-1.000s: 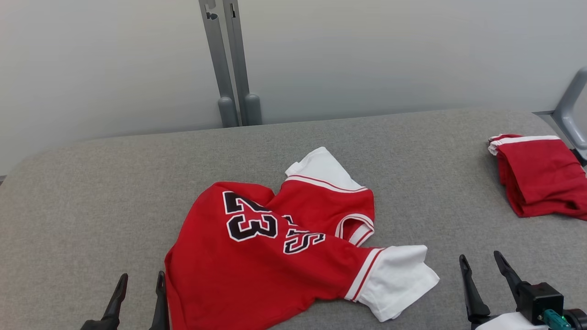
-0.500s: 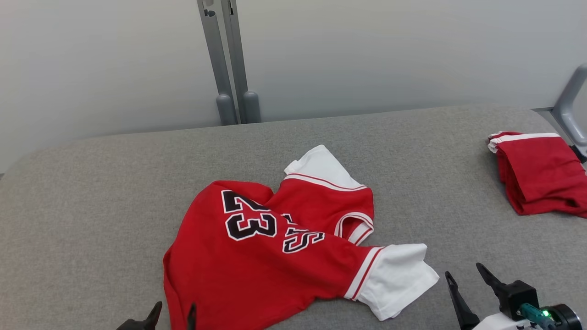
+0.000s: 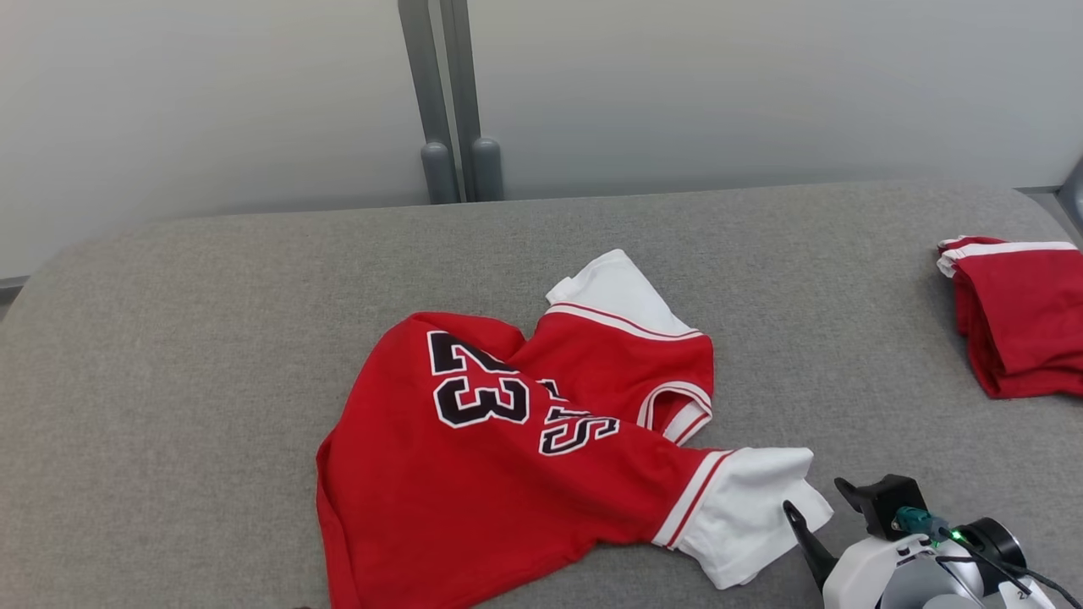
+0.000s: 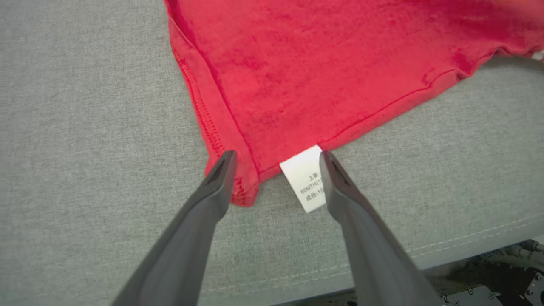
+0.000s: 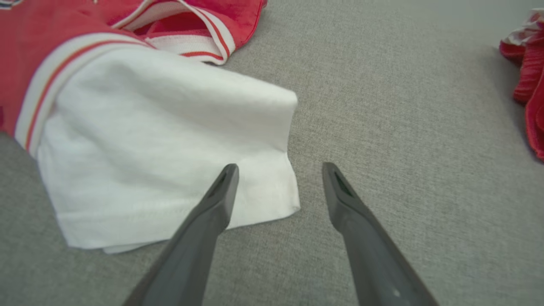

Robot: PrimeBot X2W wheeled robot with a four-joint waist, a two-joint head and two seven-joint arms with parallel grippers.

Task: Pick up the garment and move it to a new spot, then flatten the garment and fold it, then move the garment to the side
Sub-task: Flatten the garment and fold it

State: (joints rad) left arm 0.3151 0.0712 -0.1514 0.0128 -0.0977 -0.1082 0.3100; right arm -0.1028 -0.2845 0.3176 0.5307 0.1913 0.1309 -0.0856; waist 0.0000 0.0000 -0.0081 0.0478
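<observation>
A red jersey (image 3: 508, 440) with a black "23" and white sleeves lies crumpled mid-table. My left gripper (image 4: 276, 155) is open at the jersey's near hem corner (image 4: 238, 187). Its fingertips straddle the red hem, and the white care label (image 4: 308, 180) lies between them. My right gripper (image 3: 821, 503) is open beside the near white sleeve (image 3: 753, 516). In the right wrist view the right gripper (image 5: 280, 166) straddles the corner of that sleeve (image 5: 161, 148). One finger is over the cloth and the other over bare table. Neither gripper holds anything.
The table (image 3: 169, 338) is padded in grey fabric, and its near edge (image 4: 382, 263) runs just behind my left fingers. A folded red garment (image 3: 1024, 317) with white trim lies at the far right. Two grey posts (image 3: 453, 101) stand against the wall behind.
The head camera has shifted slightly. My left gripper has dropped below the head view's bottom edge. My right gripper has moved left and lower, nearing the white sleeve. The jersey lies as before.
</observation>
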